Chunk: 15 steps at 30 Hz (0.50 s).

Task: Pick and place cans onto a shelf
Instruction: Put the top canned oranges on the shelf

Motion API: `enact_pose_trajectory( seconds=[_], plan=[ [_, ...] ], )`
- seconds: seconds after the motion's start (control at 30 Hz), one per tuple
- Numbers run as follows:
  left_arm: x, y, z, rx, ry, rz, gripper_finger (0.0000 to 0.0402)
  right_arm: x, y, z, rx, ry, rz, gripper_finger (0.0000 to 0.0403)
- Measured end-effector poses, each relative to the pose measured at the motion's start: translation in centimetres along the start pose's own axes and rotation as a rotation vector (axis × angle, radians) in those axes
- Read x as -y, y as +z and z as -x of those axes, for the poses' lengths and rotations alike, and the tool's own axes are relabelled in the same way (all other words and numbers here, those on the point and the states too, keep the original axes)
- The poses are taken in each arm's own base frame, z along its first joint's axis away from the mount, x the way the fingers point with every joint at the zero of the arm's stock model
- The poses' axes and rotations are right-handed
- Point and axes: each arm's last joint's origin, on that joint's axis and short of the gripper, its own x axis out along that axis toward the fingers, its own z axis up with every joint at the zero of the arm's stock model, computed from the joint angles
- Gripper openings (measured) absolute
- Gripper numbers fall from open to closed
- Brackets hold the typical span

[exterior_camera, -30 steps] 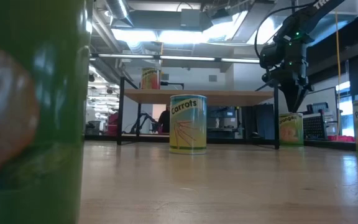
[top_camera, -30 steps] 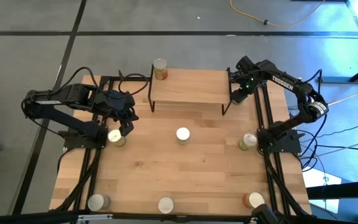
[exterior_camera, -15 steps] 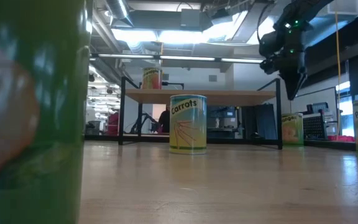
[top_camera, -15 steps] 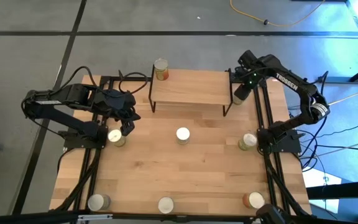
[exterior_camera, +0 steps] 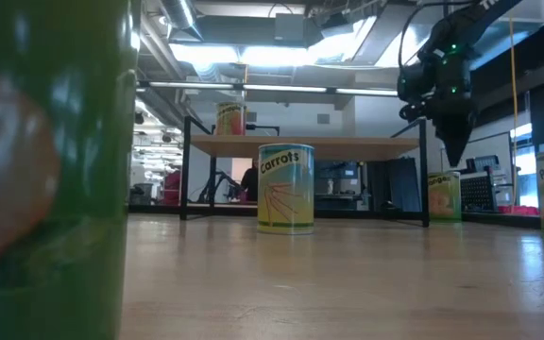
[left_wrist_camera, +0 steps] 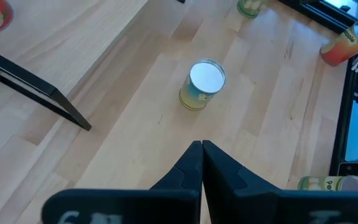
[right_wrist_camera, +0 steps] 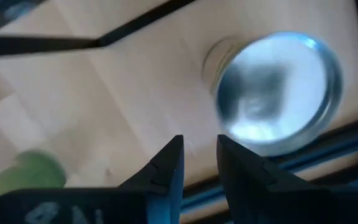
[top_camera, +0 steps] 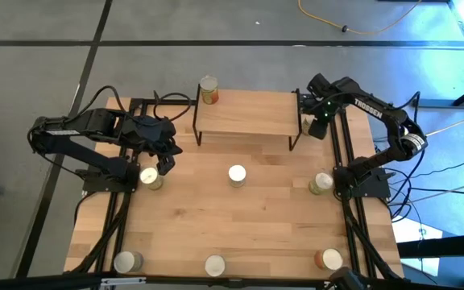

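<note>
Cans lie scattered over the worktop (top_camera: 256,242) in the high view — one (top_camera: 208,89) sits on the shelf (top_camera: 244,114) at its far left corner, one (top_camera: 237,175) in front of the shelf. My right tool (top_camera: 319,126) hovers beside the shelf's right end; my left tool (top_camera: 164,163) waits beside a can (top_camera: 149,177).

Low view: the right tool (exterior_camera: 454,149) hangs, tips down, above a can (exterior_camera: 445,195).

Left wrist view: my left tool (left_wrist_camera: 202,163) is pressed together.

Right wrist view — my right tool (right_wrist_camera: 199,163) is slightly spread, nothing between its fingers (right_wrist_camera: 168,168), a silvery can top (right_wrist_camera: 277,91) just ahead.
</note>
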Motion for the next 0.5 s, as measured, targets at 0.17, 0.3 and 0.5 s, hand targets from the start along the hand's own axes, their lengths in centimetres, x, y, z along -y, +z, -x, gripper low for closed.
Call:
enact_pose_trajectory(
  seconds=[0.17,0.3,0.5],
  plan=[
    [0.0,0.0,0.0,0.0,0.0,-0.001,0.0,0.25,0.4,-0.45,0.05,-0.028,0.0,0.0097],
    [0.0,0.0,0.0,0.0,0.0,0.0,0.0,0.34,0.43,-0.44,0.045,-0.052,0.0,0.0097],
    [0.0,0.0,0.0,0.0,0.0,0.0,0.0,0.31,0.3,-0.45,0.034,-0.045,-0.003,0.0097]
  ],
)
